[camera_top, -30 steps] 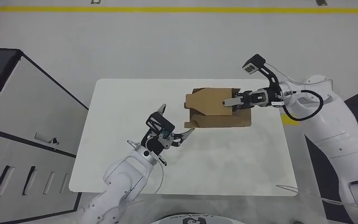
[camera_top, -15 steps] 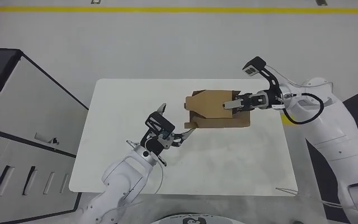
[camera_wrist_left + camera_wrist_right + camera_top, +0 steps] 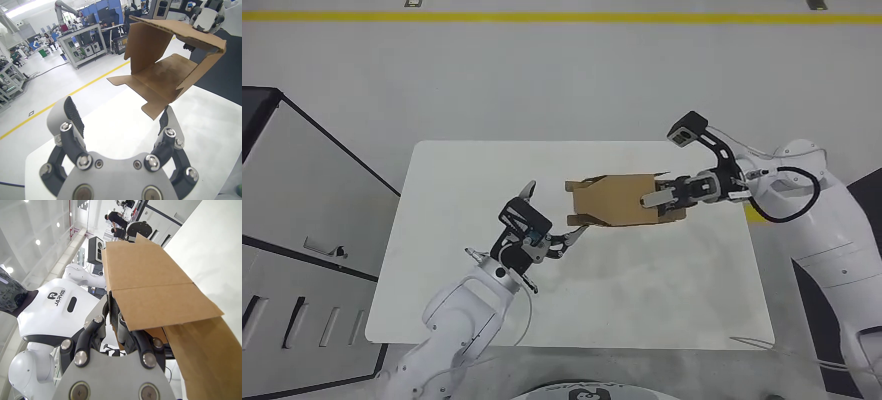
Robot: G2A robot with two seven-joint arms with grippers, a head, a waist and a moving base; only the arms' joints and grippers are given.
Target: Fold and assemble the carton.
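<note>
The carton (image 3: 614, 200), flatter a second ago, is now opened up and has shifted slightly toward 9 o'clock, at the desk's (image 3: 662, 290) 1 o'clock; right gripper (image 3: 650, 200) jaws clamp its 3 o'clock wall; left gripper (image 3: 558, 210), jaws spread wide, sits at its 8 o'clock, just beside a flap corner; bare desk lies toward 5 and 9 o'clock.

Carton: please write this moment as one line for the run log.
carton: partly open | right end effector: shut on carton edge | left end effector: open, near a flap
</note>
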